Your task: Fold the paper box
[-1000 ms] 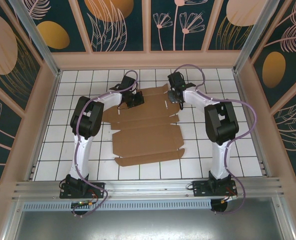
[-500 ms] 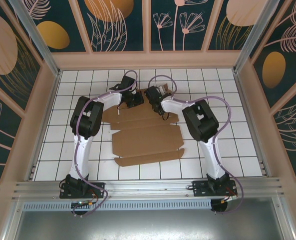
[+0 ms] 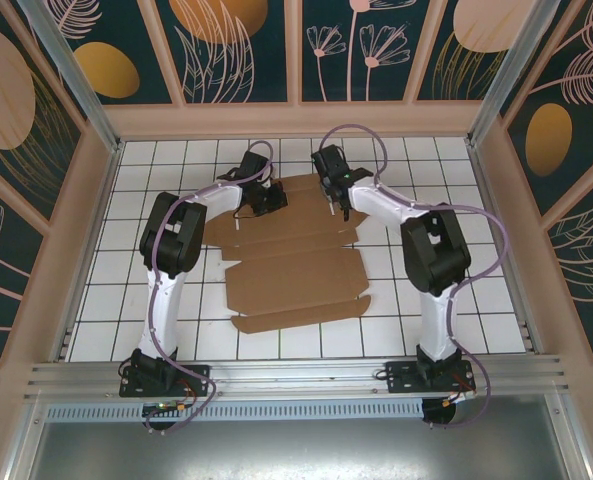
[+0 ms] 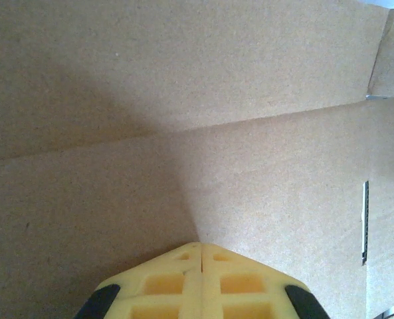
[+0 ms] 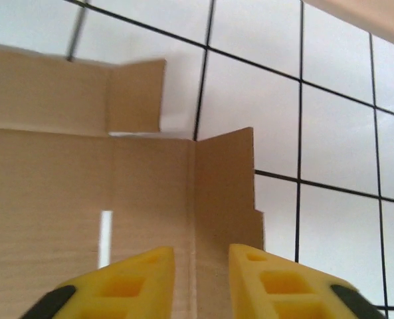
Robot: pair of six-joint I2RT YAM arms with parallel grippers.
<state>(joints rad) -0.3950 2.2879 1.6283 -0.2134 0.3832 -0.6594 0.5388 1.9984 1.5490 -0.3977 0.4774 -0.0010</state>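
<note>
While the left claw is closed, the right claw gapes.

A white tiled counter with a thin black grid lies inside a three-sided enclosure. Dark teal wall panels, painted with peach leaf outlines and gold ovals, stand along the far edge and both side edges. They are set in a pale peach wooden frame. Slanted bare aluminium posts rise at the two far corners. Along the near edge runs a ribbed aluminium rail, then a narrow perforated metal strip and a dull grey metal sheet. The light is even and soft, and shadows on the tiles are faint.
</note>
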